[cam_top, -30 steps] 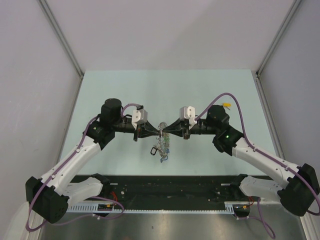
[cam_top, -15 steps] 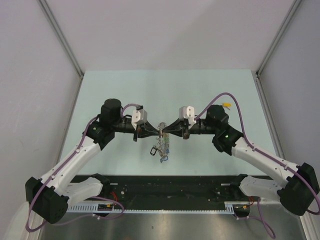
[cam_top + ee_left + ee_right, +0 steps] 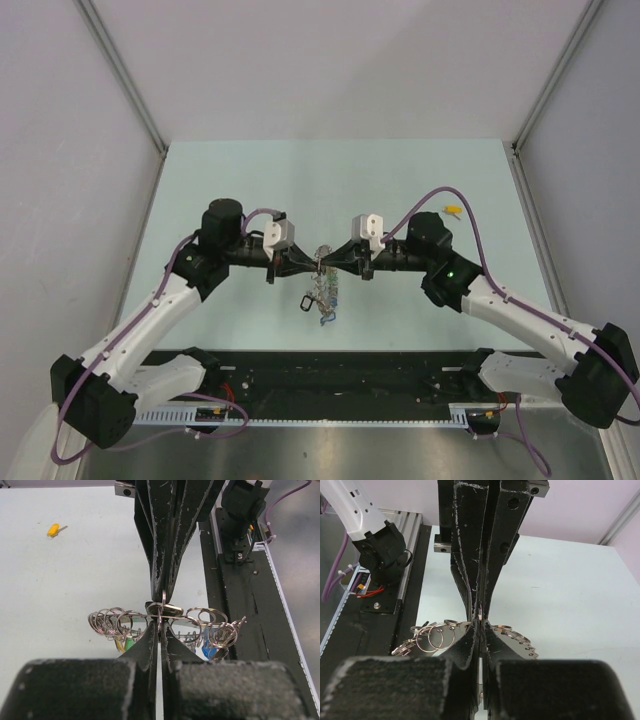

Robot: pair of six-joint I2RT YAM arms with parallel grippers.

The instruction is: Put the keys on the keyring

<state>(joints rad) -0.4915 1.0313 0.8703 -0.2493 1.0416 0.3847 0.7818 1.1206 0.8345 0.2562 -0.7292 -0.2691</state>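
Note:
The keyring (image 3: 323,288), a bunch of silver keys and small rings with blue and green tags, hangs above the table's middle. My left gripper (image 3: 312,261) and right gripper (image 3: 330,261) meet tip to tip over it, both shut on its thin ring wire. In the left wrist view my left gripper (image 3: 160,625) pinches the wire under the right gripper (image 3: 164,590), with the keyring (image 3: 134,614) spread sideways. In the right wrist view my right gripper (image 3: 479,624) faces the left gripper (image 3: 479,605) above the keyring (image 3: 512,644). A yellow-tagged key (image 3: 453,211) (image 3: 53,529) lies loose at the far right.
The pale green table (image 3: 300,180) is walled by grey panels on three sides. A black rail (image 3: 330,375) with cable trays runs along the near edge between the arm bases. Purple cables loop over both wrists.
The right arm has shifted slightly left, bringing its fingertips closer against the left gripper's. The keyring still hangs in the same place.

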